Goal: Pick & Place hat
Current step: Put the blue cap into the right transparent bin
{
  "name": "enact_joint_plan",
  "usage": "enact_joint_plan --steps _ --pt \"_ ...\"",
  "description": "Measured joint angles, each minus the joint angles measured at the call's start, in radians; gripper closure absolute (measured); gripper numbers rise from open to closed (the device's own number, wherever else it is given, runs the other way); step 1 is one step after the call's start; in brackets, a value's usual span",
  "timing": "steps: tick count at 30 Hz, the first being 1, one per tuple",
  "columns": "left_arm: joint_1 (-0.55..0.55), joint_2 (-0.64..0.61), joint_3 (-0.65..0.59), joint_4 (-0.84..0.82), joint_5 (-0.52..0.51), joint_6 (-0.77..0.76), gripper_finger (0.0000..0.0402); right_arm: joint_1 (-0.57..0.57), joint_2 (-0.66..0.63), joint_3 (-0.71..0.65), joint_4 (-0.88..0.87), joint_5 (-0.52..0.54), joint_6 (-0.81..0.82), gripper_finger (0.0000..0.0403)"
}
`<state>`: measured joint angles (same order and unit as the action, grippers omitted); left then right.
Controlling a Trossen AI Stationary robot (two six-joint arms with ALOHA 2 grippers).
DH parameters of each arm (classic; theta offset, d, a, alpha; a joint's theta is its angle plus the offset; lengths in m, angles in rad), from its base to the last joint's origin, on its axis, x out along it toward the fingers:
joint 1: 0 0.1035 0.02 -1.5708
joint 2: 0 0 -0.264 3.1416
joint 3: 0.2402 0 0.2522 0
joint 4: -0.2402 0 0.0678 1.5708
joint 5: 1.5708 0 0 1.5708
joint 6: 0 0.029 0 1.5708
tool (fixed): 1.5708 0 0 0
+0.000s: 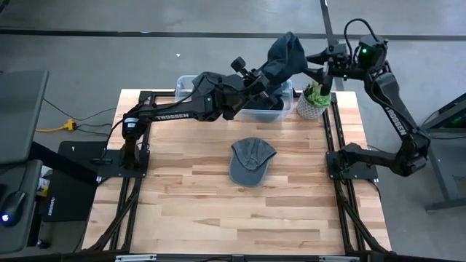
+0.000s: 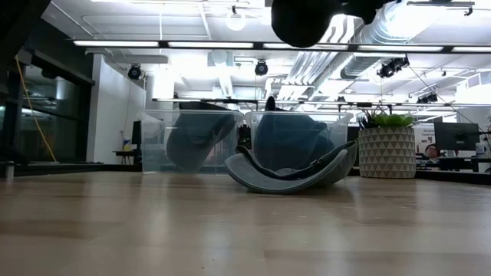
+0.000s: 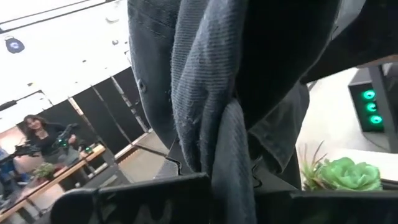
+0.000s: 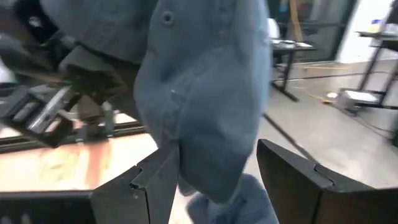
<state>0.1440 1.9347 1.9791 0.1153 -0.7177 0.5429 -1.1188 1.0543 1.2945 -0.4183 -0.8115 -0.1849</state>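
Nearest, around the middle of the tabletop [image 1: 218,218], one grey hat [image 1: 250,161] lies loose on the wood with no hand touching it; it looks placed already, so that part of the job reads as done.

Farther back, against the far edge, stands the clear bin [image 1: 280,115], with at least one more dark hat [image 2: 288,142] showing through its wall (how many are left in it I cannot tell). Just beside the bin, toward the far right corner, is a small potted plant [image 1: 313,102].

Above the bin a dark hat [image 1: 285,57] hangs in the air, well clear of the tabletop. The left hand [image 1: 256,76] is clamped tight on its fabric, which bunches up in the left wrist view. The right hand [image 1: 325,64] is at the same hat from the other side: its two fingers [image 4: 155,180] stand parted with the cloth hanging down between them, and whether they truly pinch it or only straddle it I cannot tell.

So, as I judge it, this hat is lifted out but not yet carried over or set down, and the bin is not emptied.
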Motion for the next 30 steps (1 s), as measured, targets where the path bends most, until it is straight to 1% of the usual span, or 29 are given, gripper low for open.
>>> enact_joint_plan --steps 5,8,11,14,17,19,21,24,26,27,28,30 --pt "0.0 0.0 0.0 -0.006 0.04 -0.019 0.0401 -0.001 0.035 0.0 0.019 -0.133 0.017 0.0194" --pt "0.0 0.0 0.0 -0.007 0.067 -0.053 0.0401 0.0 0.063 0.0 0.027 -0.189 0.027 0.0194" --pt "0.0 0.0 0.0 -0.006 0.098 -0.059 0.0401 0.007 0.08 0.0 0.029 -0.216 0.028 0.0194" --pt "0.0 0.0 0.0 -0.007 0.107 -0.078 0.0401 0.015 0.088 0.0 0.033 -0.251 0.028 0.0195" --pt "0.007 0.0 0.0 -0.006 0.134 -0.103 0.0401 0.039 0.085 0.0 0.039 -0.254 0.027 0.0205" --pt "0.007 0.0 0.0 -0.012 0.138 -0.117 0.0401 0.048 0.085 0.0 0.039 -0.236 0.027 0.0223" --pt "0.011 0.0 0.0 -0.014 0.148 -0.134 0.0401 0.05 0.086 0.0 0.038 -0.229 0.028 0.0252" --pt "0.014 0.0 0.0 -0.015 0.165 -0.156 0.0401 0.052 0.085 0.0 0.039 -0.189 0.049 0.0314" --pt "0.014 0.0 0.0 -0.017 0.166 -0.159 0.0401 0.052 0.085 0.0 0.037 -0.183 0.053 0.0367" --pt "0.014 0.0 0.0 -0.016 0.166 -0.159 0.0401 0.052 0.085 0.0 0.037 -0.182 0.053 0.0381" --pt "0.013 0.0 0.0 -0.016 0.166 -0.159 0.0401 0.052 0.085 0.0 0.037 -0.181 0.052 0.0386" --pt "0.013 0.0 0.0 -0.015 0.166 -0.157 0.0401 0.053 0.085 0.0 0.038 -0.153 0.086 0.0383"
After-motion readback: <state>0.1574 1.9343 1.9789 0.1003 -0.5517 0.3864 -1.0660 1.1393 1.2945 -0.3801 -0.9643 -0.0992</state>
